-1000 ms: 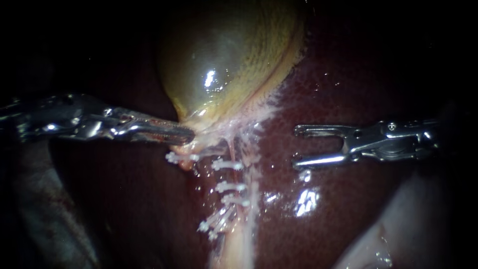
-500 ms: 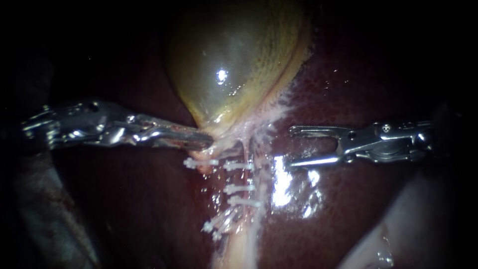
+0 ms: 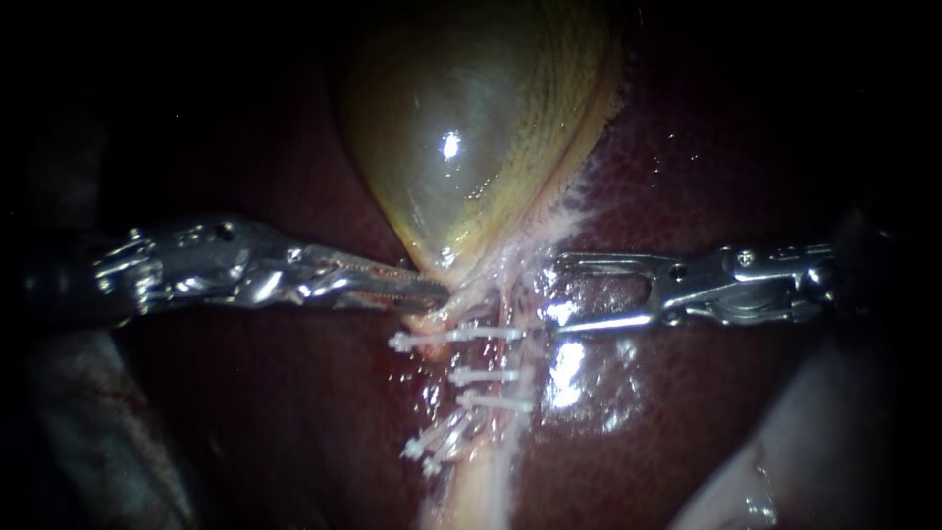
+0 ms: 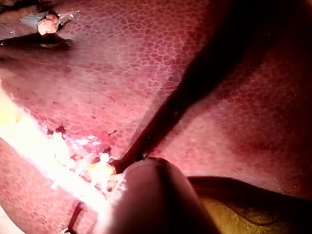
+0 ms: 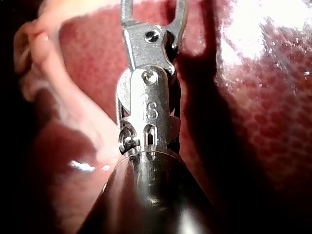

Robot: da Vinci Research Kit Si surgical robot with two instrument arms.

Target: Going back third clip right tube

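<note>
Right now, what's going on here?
Two instruments work just under the gallbladder, which lies on the liver. The left instrument has its jaws shut on the gallbladder's narrow lower end. The right instrument sits just beside the tubes with its jaws open and empty. It is about level with the topmost of several white clips already set across the tubes.

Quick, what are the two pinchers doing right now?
Left instrument: jaws shut on the pale tissue under the gallbladder.
Right instrument: jaws open, holding nothing.
</note>
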